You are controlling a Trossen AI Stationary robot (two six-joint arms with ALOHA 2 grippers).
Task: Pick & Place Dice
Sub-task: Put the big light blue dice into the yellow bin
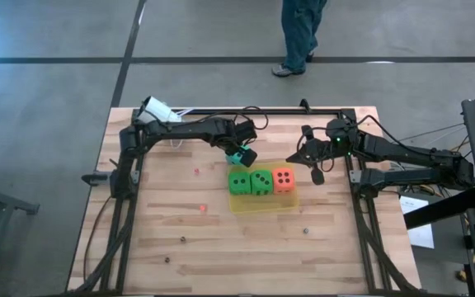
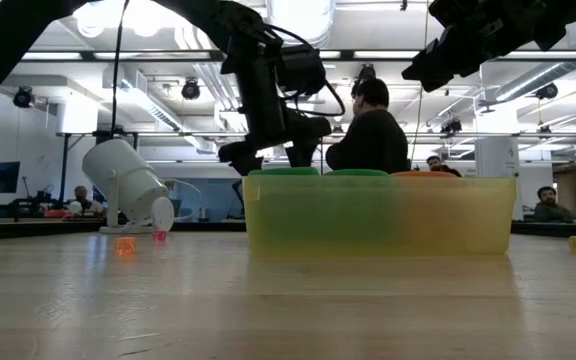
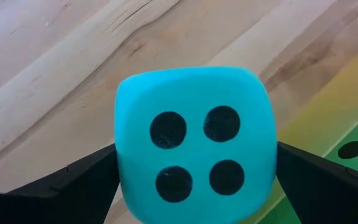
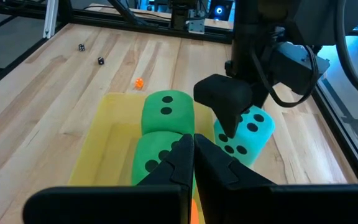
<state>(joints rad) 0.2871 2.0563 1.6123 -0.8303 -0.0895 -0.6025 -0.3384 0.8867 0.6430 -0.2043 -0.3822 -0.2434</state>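
Only the left wrist view shows the teal die (image 3: 194,144) face-on, a soft rounded cube with four black pips toward the camera, below the spread fingers (image 3: 73,186) of the left hand (image 1: 242,155). The high view instead places it on the wooden bench (image 1: 163,239), beside the far edge of the yellow tray (image 1: 262,204). That tray holds two green dice (image 1: 239,181) (image 1: 261,182) and the orange-red die (image 1: 284,179) in a row. The right wrist view shows the right hand (image 4: 193,163) pressed together, hovering near the tray's orange-red end, and the low view shows only the dice tops above the translucent tray wall.
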